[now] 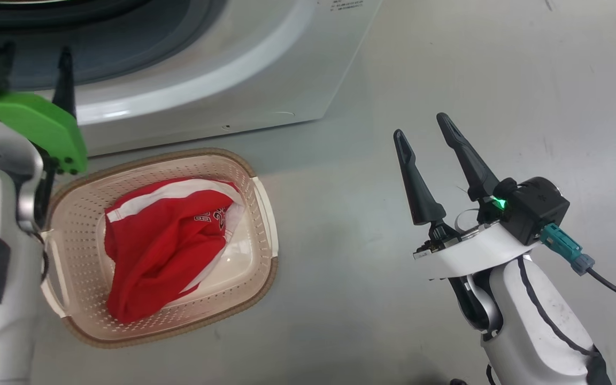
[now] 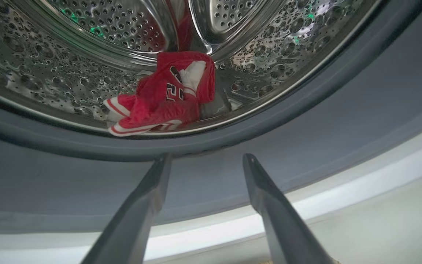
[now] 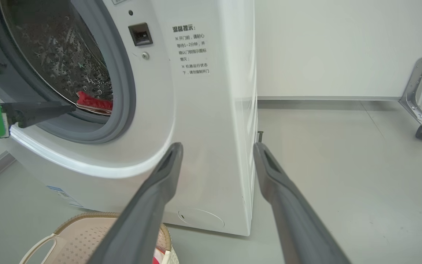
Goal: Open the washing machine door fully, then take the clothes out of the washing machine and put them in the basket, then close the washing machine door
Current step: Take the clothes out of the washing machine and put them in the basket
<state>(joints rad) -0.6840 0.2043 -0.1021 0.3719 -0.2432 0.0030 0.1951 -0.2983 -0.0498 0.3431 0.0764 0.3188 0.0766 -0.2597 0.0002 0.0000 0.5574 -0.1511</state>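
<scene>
The last jersey (image 2: 163,95) lay in the drum (image 2: 68,47), just ahead of the spread, empty left fingers (image 2: 143,198), past the gasket (image 2: 306,121). The reach needed to clear the gasket lip, drop onto the bunched middle, then pinch deep. Another jersey (image 1: 163,251) lay in the basket (image 1: 265,214); the right fingers (image 1: 419,187) stood spread, well off.

Left gripper (image 2: 207,158) is wide open and empty, up at the far left past its green wrist bracket (image 1: 35,125). Right gripper (image 1: 421,126) is spread open too, out on the right, fingers pointing far and a bit left.
</scene>
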